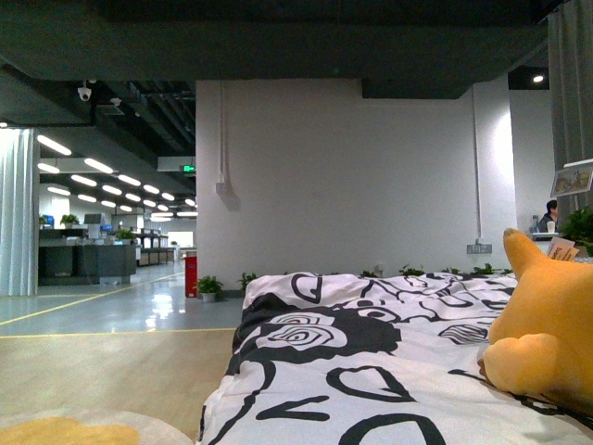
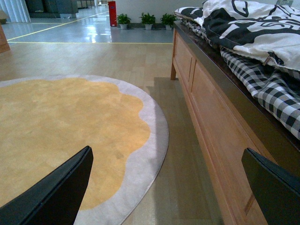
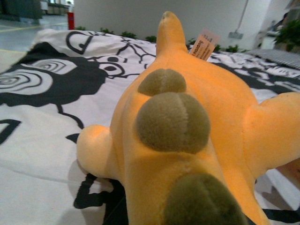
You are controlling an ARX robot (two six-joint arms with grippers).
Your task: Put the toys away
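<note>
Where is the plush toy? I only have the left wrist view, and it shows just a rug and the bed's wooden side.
Observer: The orange-yellow plush lies on the black-and-white duvet, at the right edge of the front view.
Operator: Is the right claw on it?
Observer: That claw is not in view; the right wrist view shows the plush's back close up, with olive bumps.
Operator: Anything attached?
Observer: A paper tag near its pointed tip.

Front view looks low across the quilt (image 1: 352, 371) toward the wall (image 1: 352, 176); left wrist, above the floor (image 2: 183, 187) at more than rail height, beside the bed frame (image 2: 211, 103); right wrist, close over the plush (image 3: 187, 117); all share the quilt.
</note>
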